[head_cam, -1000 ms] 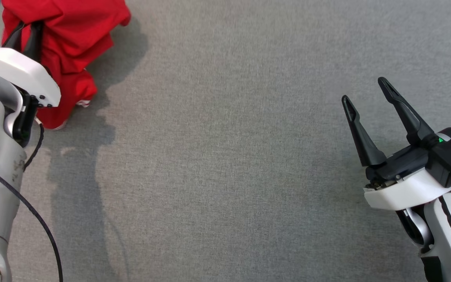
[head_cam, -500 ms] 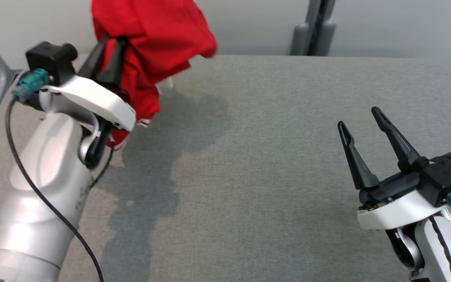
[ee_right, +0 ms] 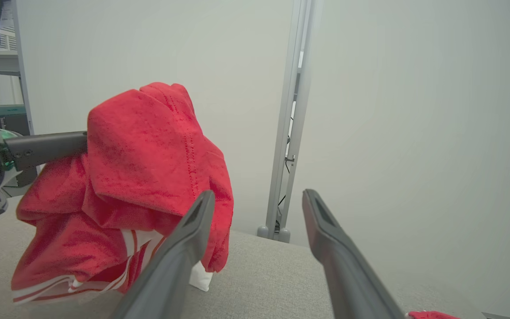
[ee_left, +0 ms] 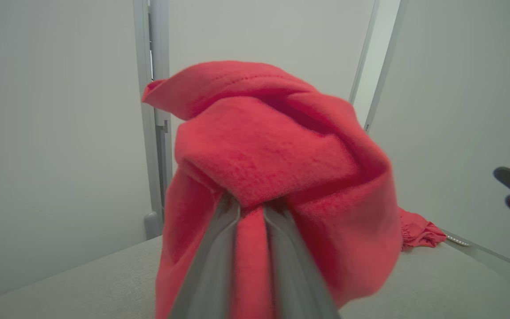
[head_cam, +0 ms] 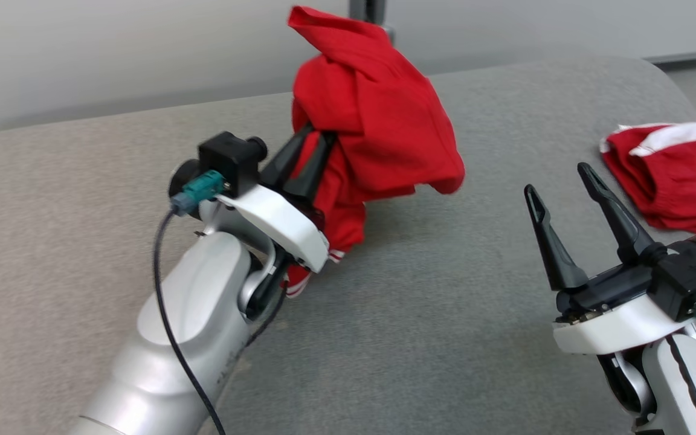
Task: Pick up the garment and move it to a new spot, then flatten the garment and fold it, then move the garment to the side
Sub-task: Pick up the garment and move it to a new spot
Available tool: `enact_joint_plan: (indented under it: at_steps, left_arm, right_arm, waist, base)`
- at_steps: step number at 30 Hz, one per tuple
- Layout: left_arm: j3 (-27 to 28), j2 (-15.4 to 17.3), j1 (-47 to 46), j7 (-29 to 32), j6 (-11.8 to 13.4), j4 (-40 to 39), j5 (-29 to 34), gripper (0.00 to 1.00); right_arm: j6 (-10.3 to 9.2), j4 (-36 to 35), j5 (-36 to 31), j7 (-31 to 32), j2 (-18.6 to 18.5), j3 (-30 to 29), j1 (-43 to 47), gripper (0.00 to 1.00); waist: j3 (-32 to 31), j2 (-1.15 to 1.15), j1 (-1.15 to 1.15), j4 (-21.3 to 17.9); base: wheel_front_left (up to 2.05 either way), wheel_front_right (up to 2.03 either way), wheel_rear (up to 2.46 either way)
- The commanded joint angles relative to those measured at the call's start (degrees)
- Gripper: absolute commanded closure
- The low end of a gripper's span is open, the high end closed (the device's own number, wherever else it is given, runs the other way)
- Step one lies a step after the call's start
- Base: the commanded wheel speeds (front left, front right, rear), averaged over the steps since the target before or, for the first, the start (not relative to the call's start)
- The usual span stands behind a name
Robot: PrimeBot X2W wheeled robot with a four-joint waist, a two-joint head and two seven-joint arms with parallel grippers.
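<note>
Desk (head_cam: 444, 362), grey fabric top. Red garment (head_cam: 378, 127) bunched and raised over the desk's far middle, left gripper (head_cam: 319, 134) fingers clamped on its folds. Second red piece (head_cam: 668, 175) lying at far right. Right gripper (head_cam: 556, 181) near it, fingers wide apart.
</note>
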Motion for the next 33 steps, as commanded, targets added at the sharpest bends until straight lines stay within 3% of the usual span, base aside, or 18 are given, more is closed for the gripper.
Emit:
enact_joint_plan:
  at_steps: [1,10,13,18,22,25,33]
  left_arm:
    - [-0.4,-0.1,0.8,-0.2,0.4,0.4,0.0,1.0]
    - [-10.2,-1.3,1.7,-1.2,2.3,8.5,2.5,1.0]
    - [-12.9,-1.2,2.1,-1.4,3.1,10.5,0.8,0.0]
    - [-15.5,-1.2,0.9,-1.7,4.0,12.5,-1.8,0.0]
    - [-14.0,-1.2,0.1,-2.0,5.1,12.4,-3.0,0.0]
    - [-9.8,-1.2,-0.2,-2.0,6.3,9.3,-2.4,0.0]
    - [2.3,3.8,6.8,-2.0,8.7,-2.0,4.1,0.0]
  right_arm:
    - [-0.02,-0.3,-0.1,-0.1,0.1,-0.5,-0.6,0.0]
    - [-0.02,-0.6,-0.7,-0.1,1.6,-4.0,-1.2,0.0]
    - [-0.02,-0.8,-0.8,-0.1,2.0,-4.9,-1.2,0.0]
    - [-0.02,-0.7,-1.2,-0.1,2.3,-5.7,-0.9,0.0]
    - [-0.02,-0.6,-1.3,-0.1,2.1,-5.7,-0.5,0.0]
    - [-0.02,-0.5,-1.0,-0.1,1.8,-6.1,0.1,0.0]
    - [-0.02,1.3,-0.7,-0.1,0.4,-5.9,1.9,0.0]
  waist:
    - [1.9,0.0,0.0,-3.4]
    - [5.6,0.0,0.0,-9.7]
    - [6.0,0.0,0.0,-10.4]
    - [5.4,0.0,0.0,-9.6]
    - [4.4,0.0,0.0,-8.0]
    - [3.1,0.0,0.0,-5.6]
    - [-1.5,0.0,0.0,1.3]
  base:
    - [0.0,0.0,0.0]
    - [0.0,0.0,0.0]
    - [0.0,0.0,0.0]
    - [0.0,0.0,0.0]
    - [0.0,0.0,0.0]
    - [0.0,0.0,0.0]
    - [0.0,0.0,0.0]
